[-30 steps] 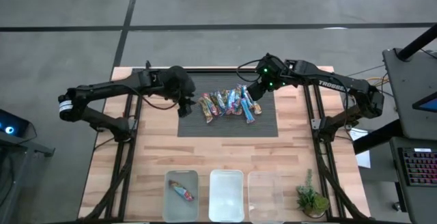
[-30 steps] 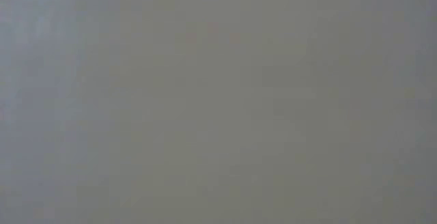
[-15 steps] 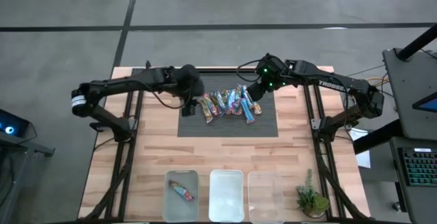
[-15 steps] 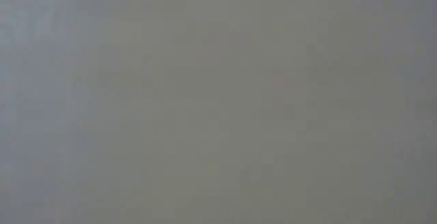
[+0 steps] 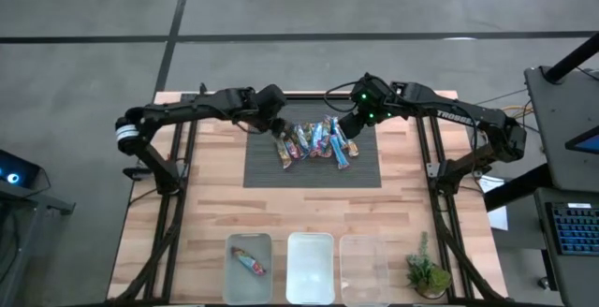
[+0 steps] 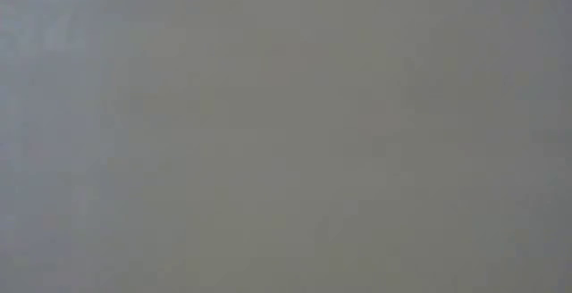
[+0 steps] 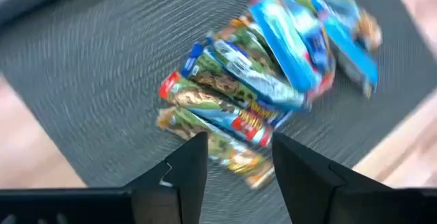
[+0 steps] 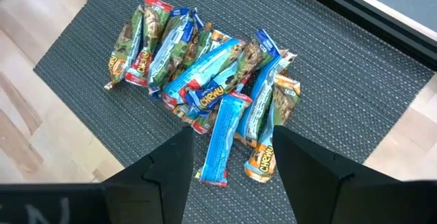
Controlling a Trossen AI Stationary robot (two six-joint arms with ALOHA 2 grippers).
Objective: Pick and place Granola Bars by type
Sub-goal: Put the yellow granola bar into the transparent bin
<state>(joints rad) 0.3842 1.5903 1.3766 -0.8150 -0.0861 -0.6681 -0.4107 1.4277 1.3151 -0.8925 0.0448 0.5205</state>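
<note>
Granola Bars: a loose, overlapping heap on the dark mat at upper centre of the high view; one bar already lies in the lower-left bin. Left gripper, fingers parted and empty, hangs at the heap's left edge; right gripper, likewise open and empty, at its right. The bars are probably light, with slippery, crinkly wrappers; best pinched across the narrow width of an outlying bar.

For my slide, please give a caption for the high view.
Both open end effectors, left and right, flank the granola bars on the dark mat.
</note>
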